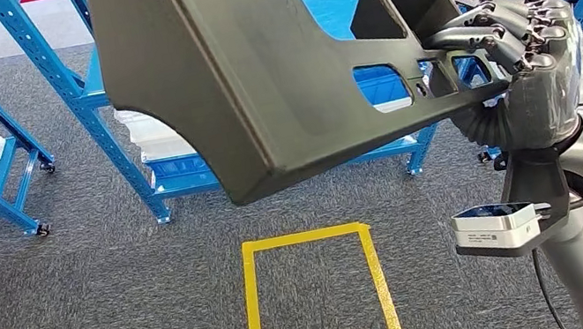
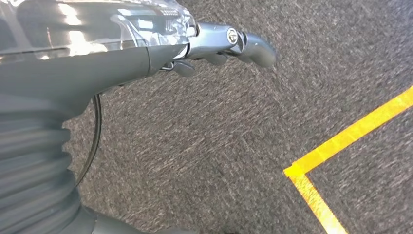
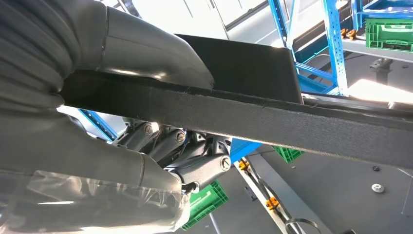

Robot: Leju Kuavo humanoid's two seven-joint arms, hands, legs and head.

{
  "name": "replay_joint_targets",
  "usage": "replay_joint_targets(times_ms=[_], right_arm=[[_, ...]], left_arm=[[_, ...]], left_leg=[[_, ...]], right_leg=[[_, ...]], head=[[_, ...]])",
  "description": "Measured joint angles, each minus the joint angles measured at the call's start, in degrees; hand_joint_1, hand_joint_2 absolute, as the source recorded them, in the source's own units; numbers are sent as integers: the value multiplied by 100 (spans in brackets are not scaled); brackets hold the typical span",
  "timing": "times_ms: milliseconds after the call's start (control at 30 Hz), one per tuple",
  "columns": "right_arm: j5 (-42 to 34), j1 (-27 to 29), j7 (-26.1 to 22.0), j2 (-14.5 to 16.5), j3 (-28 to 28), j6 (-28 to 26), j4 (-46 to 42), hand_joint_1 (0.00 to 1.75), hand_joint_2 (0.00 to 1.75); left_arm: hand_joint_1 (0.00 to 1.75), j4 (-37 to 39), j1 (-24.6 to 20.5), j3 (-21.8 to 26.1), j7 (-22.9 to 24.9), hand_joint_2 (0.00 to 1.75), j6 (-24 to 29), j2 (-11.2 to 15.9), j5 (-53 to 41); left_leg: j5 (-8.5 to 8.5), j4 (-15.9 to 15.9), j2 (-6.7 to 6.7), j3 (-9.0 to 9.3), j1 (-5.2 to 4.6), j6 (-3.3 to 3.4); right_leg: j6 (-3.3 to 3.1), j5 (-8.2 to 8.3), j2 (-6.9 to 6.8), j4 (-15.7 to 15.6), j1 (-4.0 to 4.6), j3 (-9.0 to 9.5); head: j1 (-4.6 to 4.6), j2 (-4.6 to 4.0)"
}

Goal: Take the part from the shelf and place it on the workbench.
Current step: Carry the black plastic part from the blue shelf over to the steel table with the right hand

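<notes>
You have the large dark grey moulded plastic panel [image 1: 255,72] off the blue metal shelf [image 1: 118,113], clamped in the right hand [image 1: 508,39] above the yellow taped floor square [image 1: 317,296]. The left hand [image 2: 146,44] hangs empty, fingers seemingly uncurled. Placing on the workbench remains.

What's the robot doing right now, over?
Right robot hand grips dark panel, held up. Left robot hand holds nothing, over carpet. Blue shelves ahead; no workbench seen.

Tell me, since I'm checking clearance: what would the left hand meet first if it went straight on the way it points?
Likely the grey carpet. The left hand holds nothing, and nothing stands between it and the floor; depth is unclear.
</notes>
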Motion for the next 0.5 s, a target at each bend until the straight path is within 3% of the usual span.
replay_joint_targets(times_ms=[67, 133, 200, 267, 333, 400, 467, 500], right_arm=[[-51, -3, -15, 1, -15, 38, -1, 175, 175], [-112, 4, -27, 3, -30, 69, -2, 175, 175], [-161, 44, -33, 5, -51, 90, -2, 175, 175], [-182, 80, -40, 9, -74, 97, -3, 175, 175], [-185, 102, -56, 20, -84, 97, -4, 175, 175], [-185, 157, -75, 39, -86, 93, -3, 175, 175], [-185, 216, -91, 52, -87, 85, -2, 175, 175], [-186, 235, -98, 57, -91, 79, -2, 175, 175]], left_arm=[[0, 0, 4, 1, -1, 175, -1, 0, 0], [0, 0, 15, 2, -2, 175, -2, 1, -3], [0, 0, 32, 2, 0, 175, -6, 2, -7], [0, 0, 39, -5, 4, 175, -17, 2, -14], [0, 0, 43, -13, 18, 175, -28, 7, -21], [0, 0, 55, -14, 38, 175, -33, 25, -28], [0, 0, 66, -13, 54, 175, -34, 42, -36], [0, 0, 68, -13, 59, 175, -34, 48, -39]], left_leg=[[0, 39, 34, -27, -18, -17], [2, 67, 83, -59, -51, -54], [7, 76, 158, -82, -65, -95], [-105, 187, 141, -119, -47, -138], [-423, 672, 26, -310, -29, -167], [-778, 1458, -38, -644, -24, -178], [-873, 1878, -49, -827, -8, -187], [-797, 1830, -49, -803, 4, -190]], right_leg=[[-26, 240, -129, -791, 29, 473], [-50, 290, -228, -1201, 70, 672], [-77, 288, -162, -1220, 71, 644], [-142, 326, -82, -1233, 34, 619], [-216, 363, -15, -1243, 8, 597], [-252, 388, 67, -1240, 8, 562], [-254, 407, 151, -1237, 4, 536], [-248, 414, 188, -1235, 0, 531]], head=[[39, 0], [59, 0], [34, 0], [4, 0], [-24, 0], [-45, 0], [-51, 0], [-53, 0]])
